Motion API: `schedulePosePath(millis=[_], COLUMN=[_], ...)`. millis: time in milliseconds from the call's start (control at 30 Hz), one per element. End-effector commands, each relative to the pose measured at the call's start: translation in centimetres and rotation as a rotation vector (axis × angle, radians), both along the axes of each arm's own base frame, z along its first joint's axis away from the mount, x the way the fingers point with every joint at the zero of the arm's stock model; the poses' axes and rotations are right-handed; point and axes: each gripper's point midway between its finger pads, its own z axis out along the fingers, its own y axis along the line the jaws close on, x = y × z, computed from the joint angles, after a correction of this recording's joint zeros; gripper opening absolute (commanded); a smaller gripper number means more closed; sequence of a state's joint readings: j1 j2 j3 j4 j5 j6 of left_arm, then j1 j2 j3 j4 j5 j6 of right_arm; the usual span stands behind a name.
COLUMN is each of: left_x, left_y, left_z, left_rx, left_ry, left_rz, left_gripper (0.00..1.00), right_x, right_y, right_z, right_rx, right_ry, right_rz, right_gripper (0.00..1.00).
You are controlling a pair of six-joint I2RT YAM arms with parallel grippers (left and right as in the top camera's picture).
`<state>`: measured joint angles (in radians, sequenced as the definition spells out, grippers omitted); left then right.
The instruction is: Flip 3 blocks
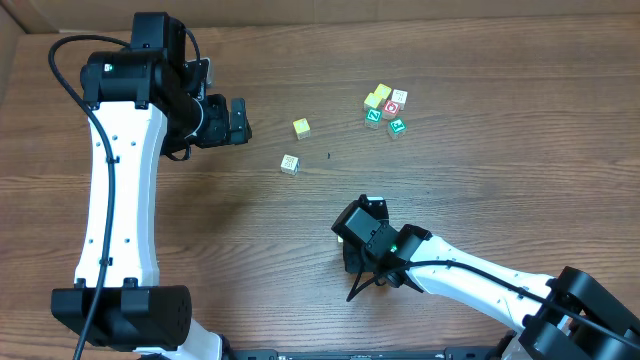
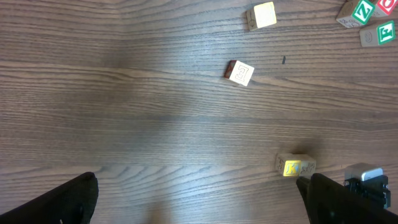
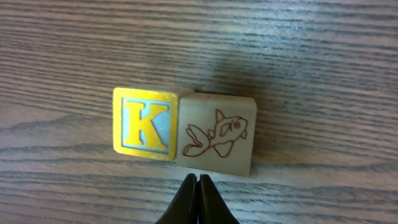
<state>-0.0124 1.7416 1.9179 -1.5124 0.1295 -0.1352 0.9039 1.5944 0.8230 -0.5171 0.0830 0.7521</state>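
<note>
yellow block (image 3: pixel 145 124): k | green cube (image 2: pixel 362 10): z | teal-green cube (image 2: pixel 385 32): e

Both arms reaching in, left jaws wide, right jaws pinched shut.
The left arm (image 1: pixel 120 180) stands tall along the left side, and the left gripper (image 1: pixel 243 120) points inward with its fingers spread far apart. The right arm (image 1: pixel 470 280) stretches in from the lower right, and the right gripper (image 3: pixel 199 186) is tipped downward, fingertips pressed together.

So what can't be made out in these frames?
Overhead: K block hidden under the right gripper.
Left wrist: green-lettered blocks cut off by the top-right edges.
Overhead: prints on yellow block and patterned block too small.
</note>
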Motion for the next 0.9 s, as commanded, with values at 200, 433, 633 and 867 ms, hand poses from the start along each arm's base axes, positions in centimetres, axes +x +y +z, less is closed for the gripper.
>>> schedulePosePath(millis=[200, 433, 633, 867], left_x=[0.38, 0.38, 0.38, 0.38], left_y=[0.30, 0.30, 0.30, 0.30], left_z=[0.27, 0.27, 0.27, 0.27], left_rx=[0.004, 0.004, 0.004, 0.004], left_ry=[-0.009, -0.009, -0.009, -0.009], left_rz=[0.017, 0.017, 0.017, 0.017], left_gripper=[1.00, 1.00, 1.00, 1.00], right_x=[0.18, 0.39, 0.58, 0.69], right_y=[-0.16, -0.31, -0.20, -0.23], right_z=[-0.32, -0.29, -0.21, -0.18], right_rx=[-0.007, -0.015, -0.011, -0.012], right_ry=[-0.009, -0.021, -0.030, -0.036], right_rz=[-0.010, -0.015, -0.017, -0.019], right_gripper=[0.04, 0.04, 0.04, 0.04])
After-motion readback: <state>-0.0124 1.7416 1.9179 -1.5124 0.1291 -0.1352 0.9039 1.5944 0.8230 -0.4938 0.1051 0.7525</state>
